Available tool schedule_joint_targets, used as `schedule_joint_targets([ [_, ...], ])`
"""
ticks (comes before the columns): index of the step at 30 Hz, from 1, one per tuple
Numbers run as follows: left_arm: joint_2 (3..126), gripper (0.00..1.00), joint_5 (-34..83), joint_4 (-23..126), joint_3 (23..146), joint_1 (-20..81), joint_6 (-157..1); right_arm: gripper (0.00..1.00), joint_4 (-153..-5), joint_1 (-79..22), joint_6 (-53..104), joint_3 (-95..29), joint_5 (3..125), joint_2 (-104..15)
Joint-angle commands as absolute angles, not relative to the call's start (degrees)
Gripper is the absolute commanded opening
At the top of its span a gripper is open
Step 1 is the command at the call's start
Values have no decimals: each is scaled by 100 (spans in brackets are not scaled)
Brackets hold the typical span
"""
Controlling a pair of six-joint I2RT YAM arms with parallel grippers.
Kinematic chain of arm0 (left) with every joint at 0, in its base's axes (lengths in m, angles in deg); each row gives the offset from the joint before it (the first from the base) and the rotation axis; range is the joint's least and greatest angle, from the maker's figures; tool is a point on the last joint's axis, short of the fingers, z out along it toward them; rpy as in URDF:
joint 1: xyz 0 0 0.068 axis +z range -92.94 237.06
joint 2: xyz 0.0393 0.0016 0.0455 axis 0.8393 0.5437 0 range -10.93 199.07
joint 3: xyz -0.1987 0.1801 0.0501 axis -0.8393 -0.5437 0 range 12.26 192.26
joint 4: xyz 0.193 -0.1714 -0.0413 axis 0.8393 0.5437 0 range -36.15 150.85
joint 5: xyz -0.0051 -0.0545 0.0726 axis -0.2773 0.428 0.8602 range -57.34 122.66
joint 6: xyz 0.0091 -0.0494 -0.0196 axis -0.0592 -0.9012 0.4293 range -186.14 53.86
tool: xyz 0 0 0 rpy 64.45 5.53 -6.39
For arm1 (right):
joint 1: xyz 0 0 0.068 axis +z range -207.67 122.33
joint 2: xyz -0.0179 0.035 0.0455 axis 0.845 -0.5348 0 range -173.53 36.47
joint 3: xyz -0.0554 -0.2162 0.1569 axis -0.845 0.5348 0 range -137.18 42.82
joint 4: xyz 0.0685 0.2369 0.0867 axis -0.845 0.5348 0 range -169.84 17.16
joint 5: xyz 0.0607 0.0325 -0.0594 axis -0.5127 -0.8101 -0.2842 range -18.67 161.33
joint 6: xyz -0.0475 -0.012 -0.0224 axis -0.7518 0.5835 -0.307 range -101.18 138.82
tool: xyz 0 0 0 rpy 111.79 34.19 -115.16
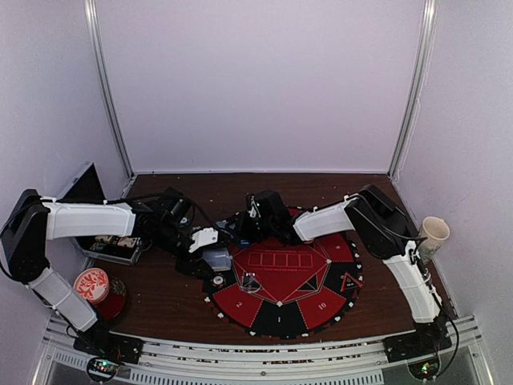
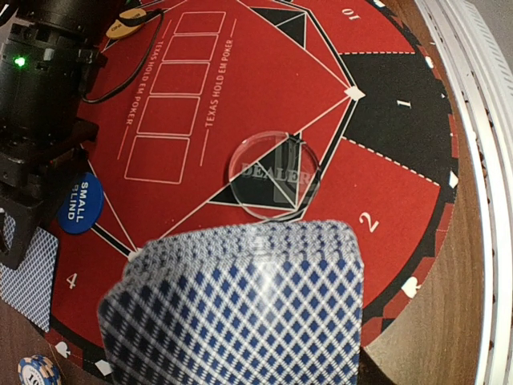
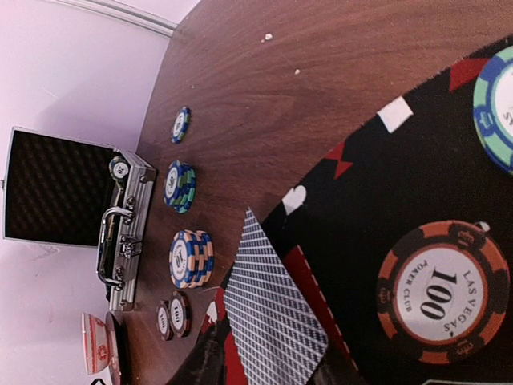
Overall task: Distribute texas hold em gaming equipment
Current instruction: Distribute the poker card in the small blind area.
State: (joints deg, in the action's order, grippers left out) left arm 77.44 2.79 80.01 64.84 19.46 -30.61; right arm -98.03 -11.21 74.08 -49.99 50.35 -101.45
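Observation:
My left gripper (image 1: 210, 250) is shut on a fanned stack of blue-backed playing cards (image 2: 240, 309) that hides its jaws, above the left rim of the round mat (image 2: 240, 96). My right gripper (image 3: 272, 367) stands open at the mat's far-left edge, its dark fingers on either side of a single card (image 3: 276, 309) lying half on the mat. A blue small-blind disc (image 2: 80, 204), an orange disc (image 2: 128, 24) and a clear dealer disc (image 2: 272, 178) lie on the mat. An orange-and-black 100 chip (image 3: 443, 293) and a teal chip (image 3: 497, 108) lie there too.
Chip stacks (image 3: 191, 258) (image 3: 179, 186) and two brown chips (image 3: 172, 317) stand on the wood beside an open metal case (image 1: 112, 245). A red-and-white patterned disc (image 1: 90, 285) sits front left. A paper cup (image 1: 433, 234) stands at the right wall.

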Motion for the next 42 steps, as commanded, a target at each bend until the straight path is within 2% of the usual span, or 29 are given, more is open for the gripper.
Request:
schedule_joint_targets([
  [1, 7625, 43, 113, 7899, 6449, 1931, -2969, 36, -9380, -1073, 7115, -5166, 5345, -9998],
  [17, 7625, 43, 104, 7899, 6447, 1928, -2966, 59, -8814, -1065, 6744, -5173, 5670, -9533],
  [29, 7614, 43, 90, 7900, 6446, 1935, -2966, 65, -8470, -1056, 6529, -5131, 5788, -9085],
  [35, 7617, 43, 86, 7899, 6440, 1934, -2966, 74, -8417, -1060, 6403, -4469, 5759, -8224],
  [42, 7651, 43, 59, 7907, 6453, 1931, -2958, 76, -8787, -1044, 6365, -3125, 5145, -7066],
])
